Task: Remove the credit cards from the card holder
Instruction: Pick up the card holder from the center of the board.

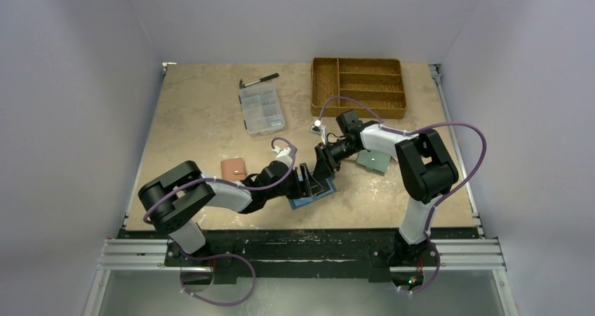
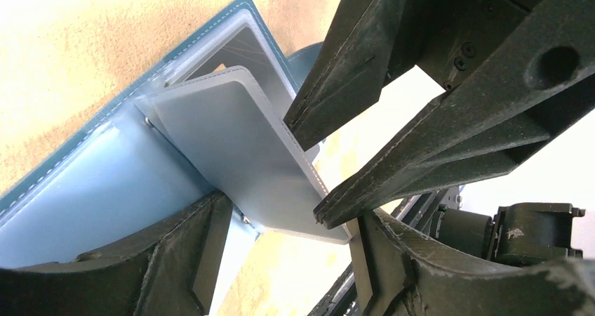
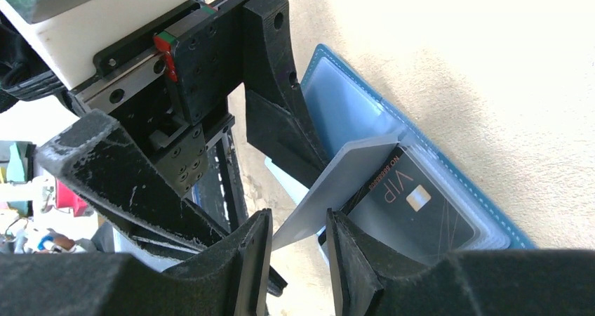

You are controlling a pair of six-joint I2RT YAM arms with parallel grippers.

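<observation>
The card holder lies open on the table, pale blue side up. A black credit card marked VIP sits in its clear sleeve. From the fold a greyish leaf with a stitched edge stands up; I cannot tell whether it is a card or a sleeve. My right gripper is open, the leaf's corner loose between its fingers. My left gripper is open and straddles the holder's near edge. No other cards show.
A woven divided tray stands at the back right, a clear organiser box and a small hammer at the back middle. A brownish wallet lies left of the arms, a teal-green one under the right arm.
</observation>
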